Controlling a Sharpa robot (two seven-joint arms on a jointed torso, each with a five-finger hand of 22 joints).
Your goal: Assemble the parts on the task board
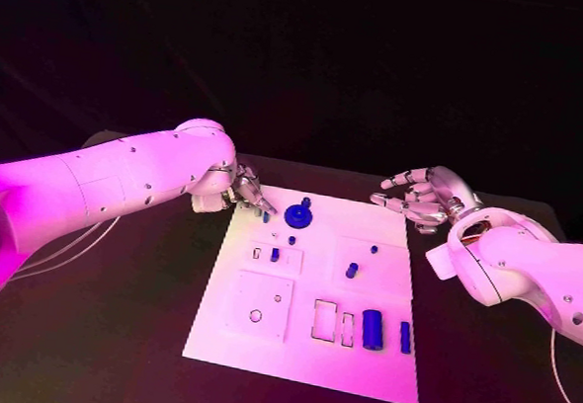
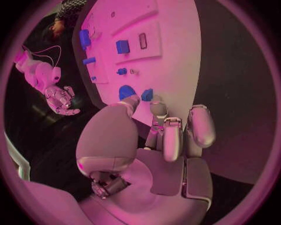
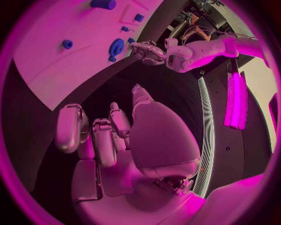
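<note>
Head view: white task board (image 1: pixel 305 352) carries scattered blue parts (image 1: pixel 373 329).

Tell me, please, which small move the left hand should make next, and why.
Probably the left hand should close on the small blue block between its fingertips. The hand holds nothing, and its fingertips hover at the board's far corner beside that part. The right hand is off the board, also holding nothing.

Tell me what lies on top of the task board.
On the task board lie small blue parts: a round one at the far end and two cylinders near the front. The left hand covers the far corner.
</note>
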